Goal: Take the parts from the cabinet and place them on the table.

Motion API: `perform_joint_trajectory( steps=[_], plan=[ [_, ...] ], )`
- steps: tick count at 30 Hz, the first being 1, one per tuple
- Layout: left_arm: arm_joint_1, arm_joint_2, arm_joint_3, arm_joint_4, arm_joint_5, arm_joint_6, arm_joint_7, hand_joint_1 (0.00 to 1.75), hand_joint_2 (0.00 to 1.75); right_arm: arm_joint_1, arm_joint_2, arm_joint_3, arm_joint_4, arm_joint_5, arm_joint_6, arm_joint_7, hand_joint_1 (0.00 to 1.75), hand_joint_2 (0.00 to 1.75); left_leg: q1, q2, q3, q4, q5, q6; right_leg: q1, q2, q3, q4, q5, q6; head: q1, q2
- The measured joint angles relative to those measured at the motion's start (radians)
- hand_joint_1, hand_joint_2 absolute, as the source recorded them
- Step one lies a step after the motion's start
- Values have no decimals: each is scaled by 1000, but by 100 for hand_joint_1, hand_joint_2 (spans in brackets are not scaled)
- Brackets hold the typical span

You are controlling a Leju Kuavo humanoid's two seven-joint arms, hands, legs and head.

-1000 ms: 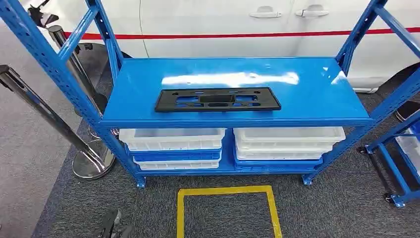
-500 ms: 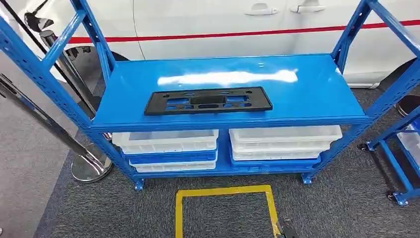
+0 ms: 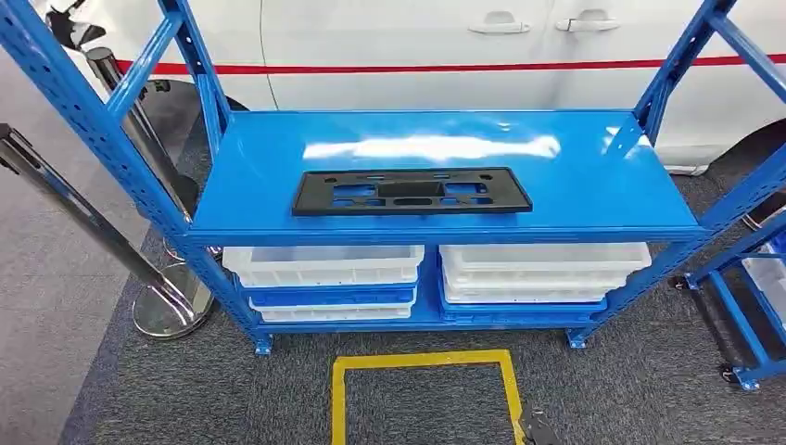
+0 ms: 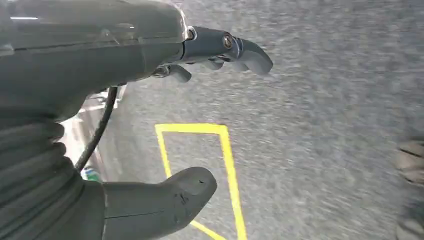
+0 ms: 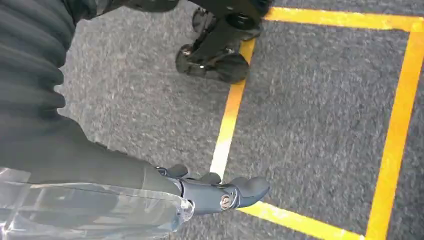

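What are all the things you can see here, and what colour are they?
black part: one, black, flat on the rack's upper shelf, near its front edge.
rack: one, blue metal, standing on the carpet.
trays: several, white and blue, stacked in two piles on the lower shelf.
yellow square: one, taped on the grey carpet in front of the rack.
barrier posts: two, shiny metal, left of the rack.
car: one, white with a red stripe, behind the rack.
left hand: grey, fingers apart, holding nothing, above the carpet.
right hand: grey, holding nothing, above the yellow tape.
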State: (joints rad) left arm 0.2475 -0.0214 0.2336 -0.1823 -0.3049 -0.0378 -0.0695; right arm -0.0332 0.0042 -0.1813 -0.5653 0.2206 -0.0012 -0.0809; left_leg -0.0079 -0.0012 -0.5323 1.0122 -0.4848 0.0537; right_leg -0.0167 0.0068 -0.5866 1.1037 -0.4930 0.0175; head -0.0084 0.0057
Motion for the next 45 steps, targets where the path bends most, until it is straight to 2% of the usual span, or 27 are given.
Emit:
perform_joint_trajectory(
  steps=[1,5,6,7,9,10,11,13,16,17,18,20,22,23,25,27,29,31,32,33,35,37,39,41,42,44,45],
  plan=[
    [-6,-1,22,1,-28,-3,-6,0,175,-3,1,-19,4,19,0,-6,0,175,-1,0,-3,4,-4,-5,5,-1,28,-62,1,-8,0,0],
    [-30,-7,98,2,-115,-12,-25,0,175,-8,5,-76,25,81,-5,-31,0,175,-1,0,-2,2,-9,-24,13,-1,27,-70,3,-16,0,0],
    [-37,-7,120,2,-143,-14,-33,0,175,-9,12,-92,33,100,-7,-39,0,175,-8,-1,0,5,-13,-30,2,-3,32,-82,10,-24,0,0],
    [-39,-9,132,2,-154,-16,-36,0,175,-9,15,-98,34,108,-7,-41,0,175,-2,-1,-2,22,-25,-37,0,-5,36,-87,13,-28,-1,0],
    [-39,-10,129,2,-157,-18,-37,0,175,-9,14,-98,34,111,-13,-44,0,175,7,0,-57,144,-107,-48,-1,-6,35,-88,13,-35,-1,0],
    [-41,-10,131,2,-160,-18,-37,0,0,-9,14,-99,34,112,-13,-45,0,0,10,0,-89,209,-138,-53,-1,-6,35,-88,13,-36,-1,0],
    [-44,-10,147,2,-174,-18,-39,0,0,-9,14,-111,40,122,-14,-47,0,175,15,0,-127,286,-166,-58,-2,-7,33,-87,13,-36,-1,0],
    [-54,-11,184,2,-212,-22,-49,0,0,-10,18,-138,54,146,-16,-56,0,175,22,0,-137,294,-138,-66,-5,-9,33,-85,11,-32,-1,0],
    [-72,-13,244,2,-290,-30,-71,0,0,-17,25,-195,74,200,-21,-80,0,175,33,1,-17,42,1,-72,-14,-7,39,-77,2,-18,-1,0],
    [-78,-16,260,2,-311,-33,-76,0,0,-21,26,-211,79,212,-22,-90,0,175,28,-1,-7,15,-17,-71,-9,-7,39,-74,-1,-12,-1,0],
    [-86,-18,276,2,-330,-34,-84,0,0,-28,27,-226,84,224,-24,-98,0,175,24,-5,-9,11,-10,-59,-8,-6,37,-72,-1,-4,0,0],
    [-99,-21,313,2,-374,-37,-97,0,0,-45,31,-256,94,244,-18,-119,0,175,19,-5,-13,13,-10,-49,-9,-5,40,-81,5,7,0,0],
    [-113,-26,344,2,-420,-41,-113,0,0,-64,35,-284,102,263,-8,-144,0,175,27,-4,-3,-4,2,-28,-15,-5,39,-75,2,23,0,0],
    [-120,-28,359,2,-439,-42,-121,0,0,-75,37,-298,106,273,-2,-156,0,175,26,-3,-3,-7,5,-22,-12,-6,24,-41,-25,21,0,0],
    [-136,-31,392,2,-481,-43,-135,0,0,-102,41,-325,116,293,5,-181,0,175,22,-2,-7,-6,7,-15,-10,-6,-49,106,-104,18,0,0],
    [-150,-37,425,2,-528,-50,-150,0,0,-126,49,-342,127,321,3,-210,0,175,15,-3,-8,-4,6,-13,-7,-6,-112,225,-135,16,0,0],
    [-161,-42,451,2,-568,-54,-162,0,0,-151,58,-345,132,348,-6,-235,0,175,10,-4,-5,-2,5,-11,-4,-6,-93,174,-77,8,0,0],
    [-178,-48,476,2,-611,-56,-175,0,0,-193,70,-344,136,388,-32,-267,0,175,7,-5,-2,3,0,-13,2,-6,-10,-7,24,-9,0,0],
    [-183,-51,491,2,-632,-57,-180,0,0,-214,76,-338,136,411,-50,-282,0,175,4,-5,-5,5,-1,-16,7,-5,11,-51,17,-17,0,0],
    [-190,-52,500,2,-646,-58,-185,0,0,-232,80,-327,136,430,-63,-288,0,175,0,-5,-10,12,-4,-21,10,-6,10,-68,19,-14,-1,0],
    [-201,-54,516,2,-670,-60,-192,0,0,-256,84,-305,133,469,-98,-292,0,175,4,-5,-12,7,-1,-29,14,-6,9,-65,19,-17,0,0],
    [-211,-55,532,2,-695,-60,-196,0,0,-279,93,-276,121,517,-130,-291,0,175,4,-6,-11,3,-7,-39,1,-9,12,-80,28,-28,-1,0],
    [-217,-57,545,2,-714,-63,-201,0,0,-303,97,-239,104,562,-162,-285,0,175,8,-5,-48,91,-60,-51,1,-9,15,-87,32,-37,-1,0],
    [-223,-60,551,2,-734,-66,-207,0,0,-319,97,-197,86,602,-190,-275,0,175,16,-4,-125,247,-127,-60,2,-11,13,-85,31,-38,0,0],
    [-226,-62,552,2,-745,-66,-209,0,0,-326,97,-176,76,621,-202,-268,0,175,18,-4,-155,303,-140,-63,3,-12,12,-84,30,-38,-1,0],
    [-230,-64,565,2,-762,-68,-212,0,0,-344,97,-131,56,658,-226,-252,0,175,20,-4,-151,277,-93,-66,3,-12,13,-81,28,-37,-1,0],
    [-233,-64,571,2,-771,-69,-214,0,0,-357,97,-104,43,679,-240,-243,0,175,20,-4,-116,196,-40,-65,2,-10,15,-78,27,-36,-1,0]
  ],
)
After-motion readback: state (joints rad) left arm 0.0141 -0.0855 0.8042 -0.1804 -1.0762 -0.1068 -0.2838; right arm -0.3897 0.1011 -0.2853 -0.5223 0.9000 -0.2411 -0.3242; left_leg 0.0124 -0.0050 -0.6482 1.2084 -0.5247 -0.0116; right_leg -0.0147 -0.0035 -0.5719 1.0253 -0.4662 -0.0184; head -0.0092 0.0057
